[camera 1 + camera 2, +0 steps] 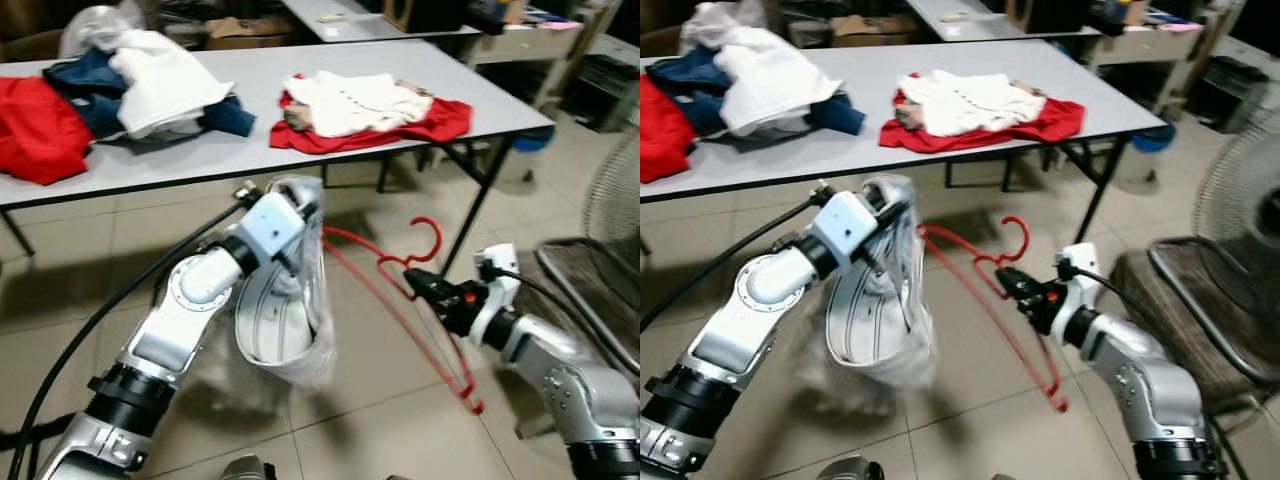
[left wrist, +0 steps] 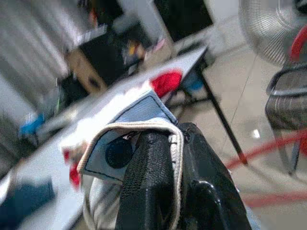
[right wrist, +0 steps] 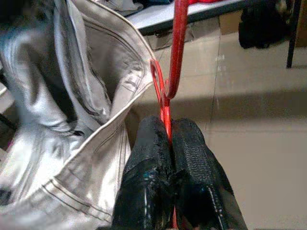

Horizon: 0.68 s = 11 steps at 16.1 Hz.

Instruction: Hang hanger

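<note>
— What has the left gripper point(image 1: 312, 222) got?

— Its black fingers point(image 2: 158, 187) are closed on the waistband of a pale grey-white pair of trousers point(image 1: 285, 320). The cloth is folded over the fingertips, and the rest hangs below them as an open pouch above the tiled floor point(image 1: 380, 400).

— And over on the right?

— The right gripper point(image 3: 169, 129) has its fingers pressed together on a thin red wire hanger point(image 1: 400, 300), pinching it just under the hook. The hook curls up past the fingertips; one long arm of the frame slants down beneath the wrist, the other reaches across to the trousers — its far tip sits right at the waistband opening, though whether it is inside or only against the rim, I can't tell.

— Anything beyond the fingers?

— A long grey worktop point(image 1: 250, 140) with heaps of clothing: a red garment point(image 1: 35, 130), a blue and white pile point(image 1: 150, 90), then a white shirt lying on a red cloth point(image 1: 365, 110). Farther right, a dark metal-framed chair point(image 1: 590, 280).
</note>
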Motion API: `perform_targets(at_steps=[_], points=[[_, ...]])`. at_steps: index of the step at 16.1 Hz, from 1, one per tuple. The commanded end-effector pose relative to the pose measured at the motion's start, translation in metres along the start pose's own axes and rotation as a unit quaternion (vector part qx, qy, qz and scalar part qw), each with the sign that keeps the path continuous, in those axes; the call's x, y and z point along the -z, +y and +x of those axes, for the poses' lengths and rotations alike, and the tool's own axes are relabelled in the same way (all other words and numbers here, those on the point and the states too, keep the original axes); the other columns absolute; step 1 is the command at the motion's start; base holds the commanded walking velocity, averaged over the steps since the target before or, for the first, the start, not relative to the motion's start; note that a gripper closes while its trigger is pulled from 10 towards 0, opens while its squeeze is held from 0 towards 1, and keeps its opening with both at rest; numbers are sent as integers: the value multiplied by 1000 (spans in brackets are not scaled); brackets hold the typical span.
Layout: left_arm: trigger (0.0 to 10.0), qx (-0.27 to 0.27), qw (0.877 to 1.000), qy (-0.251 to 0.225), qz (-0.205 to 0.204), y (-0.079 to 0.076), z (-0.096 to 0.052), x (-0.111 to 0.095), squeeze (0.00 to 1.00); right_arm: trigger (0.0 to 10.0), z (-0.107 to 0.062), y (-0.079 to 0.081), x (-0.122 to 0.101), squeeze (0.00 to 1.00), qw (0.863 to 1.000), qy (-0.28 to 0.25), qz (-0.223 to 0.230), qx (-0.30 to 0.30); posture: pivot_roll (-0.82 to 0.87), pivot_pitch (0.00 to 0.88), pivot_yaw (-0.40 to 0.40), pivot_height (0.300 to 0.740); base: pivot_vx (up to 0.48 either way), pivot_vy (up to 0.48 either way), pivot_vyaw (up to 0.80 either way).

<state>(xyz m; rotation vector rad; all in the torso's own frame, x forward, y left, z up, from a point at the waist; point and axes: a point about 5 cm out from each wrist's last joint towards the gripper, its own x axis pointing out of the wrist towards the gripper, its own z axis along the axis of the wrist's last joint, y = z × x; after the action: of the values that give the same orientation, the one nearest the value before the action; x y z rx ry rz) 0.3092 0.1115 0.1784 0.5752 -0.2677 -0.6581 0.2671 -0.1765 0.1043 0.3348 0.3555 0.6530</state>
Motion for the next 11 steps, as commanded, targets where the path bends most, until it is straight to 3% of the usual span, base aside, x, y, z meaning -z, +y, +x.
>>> perform_targets(at_steps=[1, 4, 6, 7, 8, 10, 11], points=[[0, -12, 998, -57, 34, 6, 4, -23, 0, 10000, -2, -5, 6, 0, 999, 12, 42, 14, -97, 33, -4, 740, 0, 0, 0], [0, 4, 996, -73, 48, 2, 5, -29, 0, 10000, -1, -4, 7, 0, 998, -4, 66, -7, -94, 26, -12, 740, 0, 0, 0], [0, 50, 996, -18, 71, -7, 3, -12, 0, 10000, -9, 7, -5, 0, 997, -37, 51, -49, -94, 22, -17, 740, 0, 0, 0], [0, 66, 994, 17, 85, -8, 0, 0, 0, 10000, -16, 3, -15, 0, 998, -54, 29, -26, -96, 22, -19, 740, 0, 0, 0], [0, 63, 994, 40, 75, -7, -1, 6, 0, 10000, -21, 0, -20, 0, 998, -62, 24, -16, -96, 22, -20, 740, 0, 0, 0], [0, 30, 995, 91, 6, 0, -3, 25, 0, 10000, -54, -7, -36, 0, 998, -56, -28, 10, -110, 40, -22, 740, 0, 0, 0], [0, 28, 995, 95, -5, 0, -3, 27, 0, 10000, -58, -8, -37, 0, 998, -50, -35, 12, -110, 40, -22, 740, 0, 0, 0]])
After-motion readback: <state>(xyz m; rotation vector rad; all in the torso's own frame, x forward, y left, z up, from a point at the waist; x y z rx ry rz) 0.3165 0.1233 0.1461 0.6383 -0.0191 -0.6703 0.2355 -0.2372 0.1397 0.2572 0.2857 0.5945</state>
